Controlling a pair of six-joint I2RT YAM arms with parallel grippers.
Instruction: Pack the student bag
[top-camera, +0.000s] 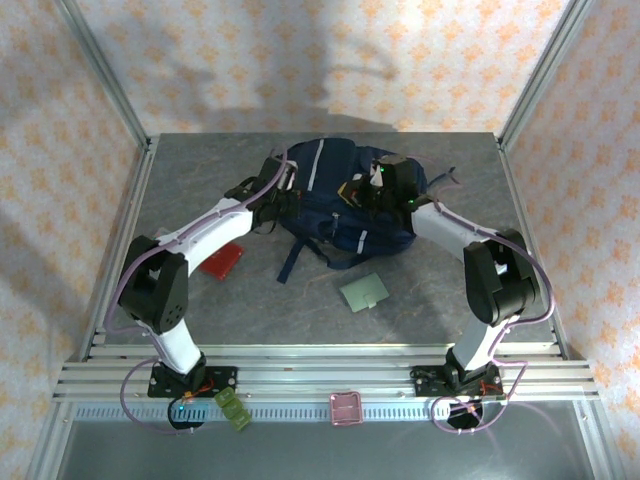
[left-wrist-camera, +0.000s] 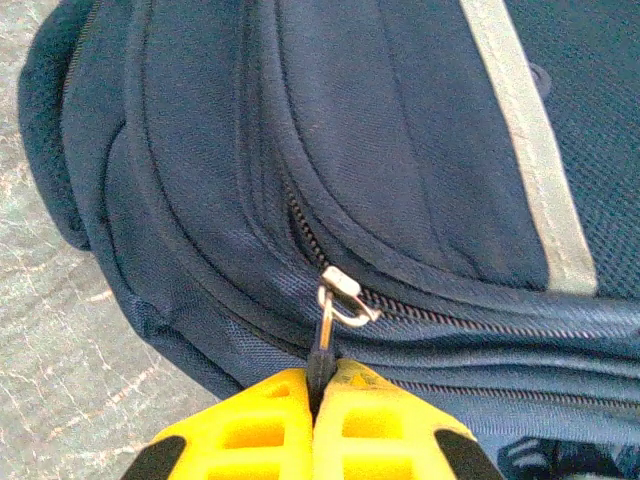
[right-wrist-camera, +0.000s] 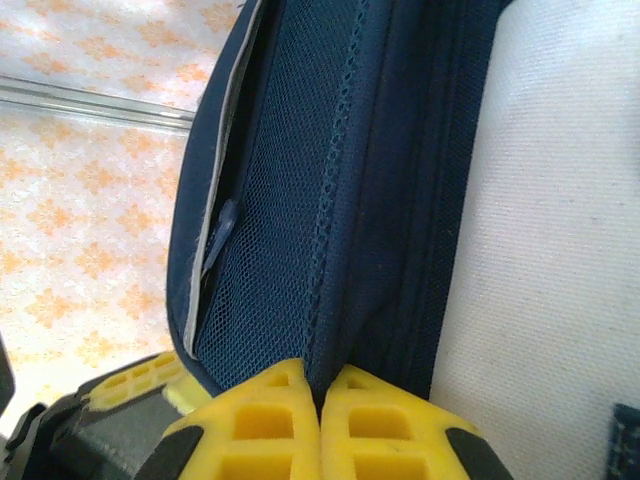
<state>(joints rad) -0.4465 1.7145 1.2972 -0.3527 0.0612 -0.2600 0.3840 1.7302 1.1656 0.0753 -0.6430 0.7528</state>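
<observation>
The student bag (top-camera: 330, 200) lies at the middle back of the table, navy blue with light stripes. My left gripper (top-camera: 272, 195) is at its left side. In the left wrist view the yellow fingers (left-wrist-camera: 250, 420) are shut on the dark zipper pull (left-wrist-camera: 320, 358), which hangs from a metal slider (left-wrist-camera: 340, 285) on the bag's zipper. My right gripper (top-camera: 375, 190) is on the bag's upper right part. In the right wrist view it (right-wrist-camera: 322, 385) is shut on a fold of the navy fabric (right-wrist-camera: 300, 200), next to a white-grey panel (right-wrist-camera: 540, 250).
A flat red item (top-camera: 222, 260) lies left of the bag beside the left arm. A flat green item (top-camera: 363, 291) lies in front of the bag. A small green piece (top-camera: 232, 408) and a pink one (top-camera: 346, 408) sit on the near rail.
</observation>
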